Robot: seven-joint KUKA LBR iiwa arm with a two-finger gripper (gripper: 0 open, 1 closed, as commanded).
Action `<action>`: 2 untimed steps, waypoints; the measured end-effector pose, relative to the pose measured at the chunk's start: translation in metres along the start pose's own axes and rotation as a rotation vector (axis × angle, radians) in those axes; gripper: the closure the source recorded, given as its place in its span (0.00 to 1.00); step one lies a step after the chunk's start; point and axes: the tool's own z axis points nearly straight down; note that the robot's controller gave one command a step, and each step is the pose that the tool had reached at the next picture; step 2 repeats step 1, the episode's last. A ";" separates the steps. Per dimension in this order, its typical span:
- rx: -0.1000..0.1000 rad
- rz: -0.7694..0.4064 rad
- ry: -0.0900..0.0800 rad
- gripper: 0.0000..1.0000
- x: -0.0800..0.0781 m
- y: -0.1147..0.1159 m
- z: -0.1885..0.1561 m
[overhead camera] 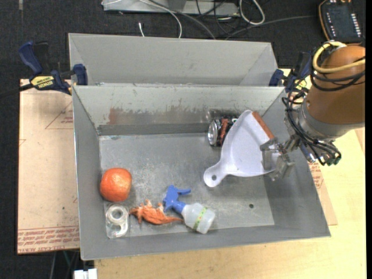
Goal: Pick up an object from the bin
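Note:
My gripper [277, 163] hangs low at the bin's right side, right at the wide rim of a white plastic dustpan [244, 153]. The dustpan lies tilted with its handle pointing to the front left. My fingers have the dustpan's right edge between them. Behind the dustpan, against the back wall, lies a dark drinks can [218, 131]. An orange-brown lip runs along the dustpan's upper right rim.
At the front left lie an orange ball [115, 184], a clear tape roll [117, 220], an orange toy lizard [152, 214] and a white spray bottle with a blue nozzle [189, 210]. Bare bin floor stretches between them and the dustpan.

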 end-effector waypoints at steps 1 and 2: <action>-0.001 0.173 0.001 1.00 0.001 0.019 -0.033; -0.001 0.173 0.001 1.00 0.001 0.019 -0.033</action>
